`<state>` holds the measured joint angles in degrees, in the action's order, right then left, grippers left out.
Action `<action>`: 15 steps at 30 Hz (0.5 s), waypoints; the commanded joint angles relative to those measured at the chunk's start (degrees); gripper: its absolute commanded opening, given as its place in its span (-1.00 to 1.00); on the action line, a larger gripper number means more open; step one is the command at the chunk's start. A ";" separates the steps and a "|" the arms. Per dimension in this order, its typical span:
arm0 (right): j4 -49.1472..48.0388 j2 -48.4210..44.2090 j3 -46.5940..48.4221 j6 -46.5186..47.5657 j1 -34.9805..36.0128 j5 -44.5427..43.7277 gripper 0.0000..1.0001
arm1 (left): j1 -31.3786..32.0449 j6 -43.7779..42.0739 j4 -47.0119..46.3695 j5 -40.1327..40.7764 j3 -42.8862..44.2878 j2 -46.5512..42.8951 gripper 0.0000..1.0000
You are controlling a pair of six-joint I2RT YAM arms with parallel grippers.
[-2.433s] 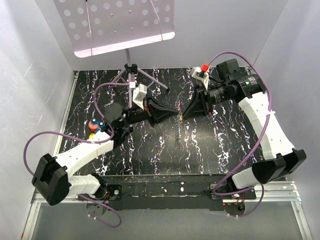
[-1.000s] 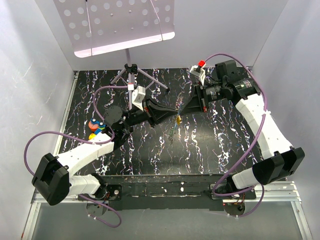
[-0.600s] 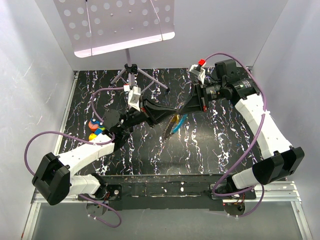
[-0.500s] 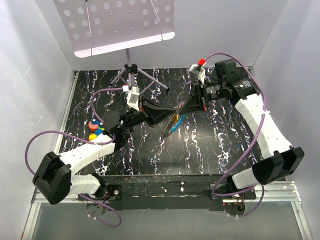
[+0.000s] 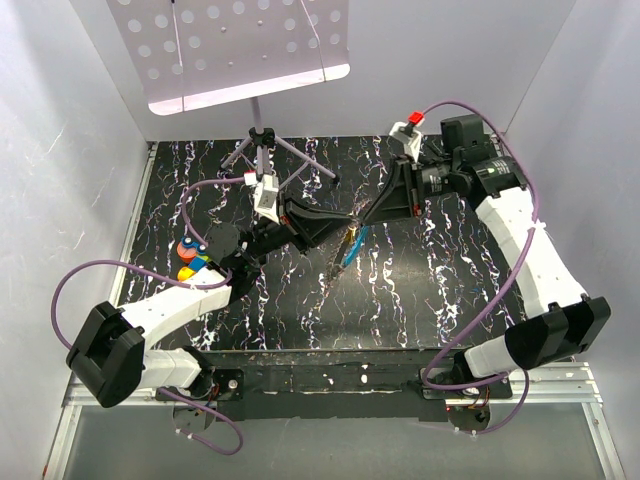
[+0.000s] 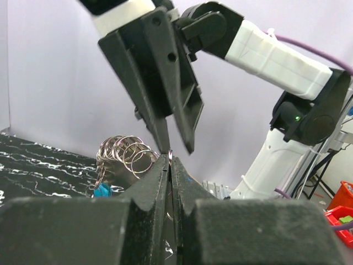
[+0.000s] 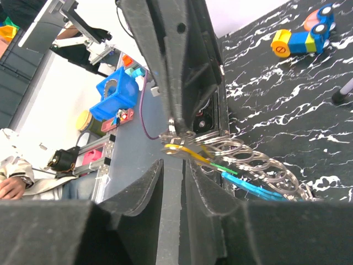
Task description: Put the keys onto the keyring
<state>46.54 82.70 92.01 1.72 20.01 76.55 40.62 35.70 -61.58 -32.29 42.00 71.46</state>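
Bright, even overhead light; wrist views blur on the nearest foreground.

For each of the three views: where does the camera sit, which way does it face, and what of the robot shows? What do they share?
Top external: above and behind the bases, looking down at the table; both arms show.
Left wrist: looks along its shut fingers at the right gripper and the rings.
Right wrist: looks along its own fingers at the left gripper and a toy car.
All share the chained rings and keys, hanging where both grippers meet.
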 commanded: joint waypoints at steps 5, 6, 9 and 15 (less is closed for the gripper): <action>2.15 -3.42 1.60 4.79 -1.64 6.07 -0.19 | -0.19 -3.37 1.38 -0.75 1.16 -1.77 -1.00; 2.23 -3.24 1.77 5.05 -1.47 5.37 -0.19 | -0.19 -2.66 0.68 -0.49 1.24 -1.42 -1.00; 1.45 -2.63 2.04 3.74 -0.68 2.21 -0.20 | -0.19 -0.99 -0.90 -0.14 0.98 -0.80 -1.00; -9.26 -3.94 -4.63 -8.82 -0.41 -2.72 -0.27 | -0.28 -0.98 -0.12 1.18 0.72 -0.71 -1.00</action>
<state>45.06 80.05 91.24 0.91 19.35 76.71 40.62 34.59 -59.57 -32.95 42.00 71.55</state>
